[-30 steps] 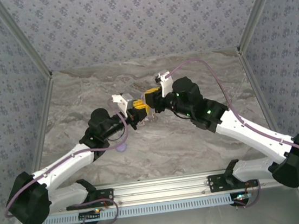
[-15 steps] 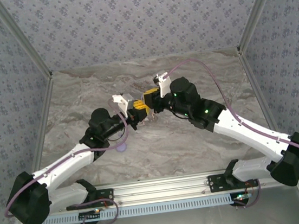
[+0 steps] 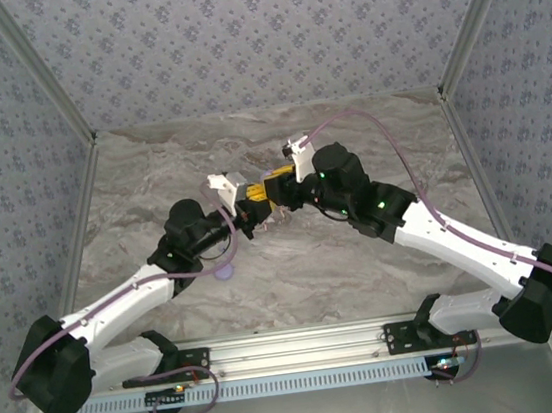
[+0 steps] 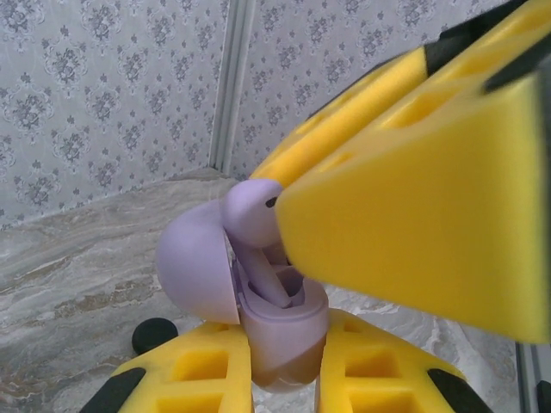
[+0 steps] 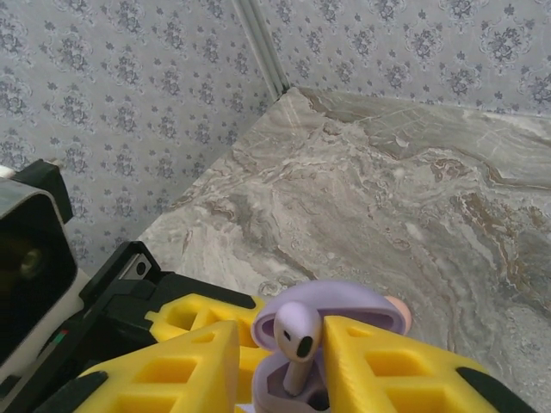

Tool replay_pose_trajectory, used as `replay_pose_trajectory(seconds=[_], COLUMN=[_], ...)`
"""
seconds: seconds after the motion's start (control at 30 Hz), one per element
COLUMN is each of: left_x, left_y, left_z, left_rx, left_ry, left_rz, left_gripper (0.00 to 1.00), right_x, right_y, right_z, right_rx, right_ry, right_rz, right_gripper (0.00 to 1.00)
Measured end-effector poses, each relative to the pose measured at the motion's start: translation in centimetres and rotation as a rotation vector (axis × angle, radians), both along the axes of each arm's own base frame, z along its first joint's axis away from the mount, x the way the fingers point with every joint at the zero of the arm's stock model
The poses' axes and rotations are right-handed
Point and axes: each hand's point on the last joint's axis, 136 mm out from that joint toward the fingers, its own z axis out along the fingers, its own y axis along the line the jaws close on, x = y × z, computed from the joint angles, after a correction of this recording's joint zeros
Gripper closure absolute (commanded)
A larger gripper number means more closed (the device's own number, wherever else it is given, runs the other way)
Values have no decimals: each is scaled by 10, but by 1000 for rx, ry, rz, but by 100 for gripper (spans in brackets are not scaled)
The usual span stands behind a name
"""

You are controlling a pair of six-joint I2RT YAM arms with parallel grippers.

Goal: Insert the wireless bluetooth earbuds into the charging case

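My left gripper (image 4: 282, 366) is shut on the base of the lavender charging case (image 4: 288, 331). It holds the case upright above the table, with the lid (image 4: 194, 262) swung open. A lavender earbud (image 5: 297, 334) stands in the case, its stem down in a slot and its head (image 4: 250, 211) sticking out. My right gripper (image 5: 280, 334) straddles the earbud's head from above. Its jaws are open, with a gap on one side and the other finger (image 5: 379, 361) close against the head. In the top view the two grippers (image 3: 253, 209) (image 3: 272, 193) meet mid-table.
A small lavender disc (image 3: 224, 270) lies on the marble table near the left arm. A black round piece (image 4: 155, 335) shows beyond the case. Something peach-pink (image 5: 399, 314) peeks out behind the lid. Patterned walls enclose the table.
The right gripper's jaws have parted a little around the earbud. It has also edged slightly towards the left gripper. The left arm has held still.
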Motion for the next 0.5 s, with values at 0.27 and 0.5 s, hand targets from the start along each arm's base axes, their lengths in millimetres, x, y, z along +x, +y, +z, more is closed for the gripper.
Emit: replay_pose_trajectory(seconds=[0.27,0.5], left_x=[1,1], left_y=[0,-1], left_z=[-1,-1], left_rx=[1,2], left_ry=[1,1], left_rz=[0,0], left_gripper=[100,100], right_x=[4,5], right_y=[-10,-25], right_z=[26,17], right_rx=[16,-14], right_ry=[-17,40], right_rz=[1,4], right_gripper=[50,50])
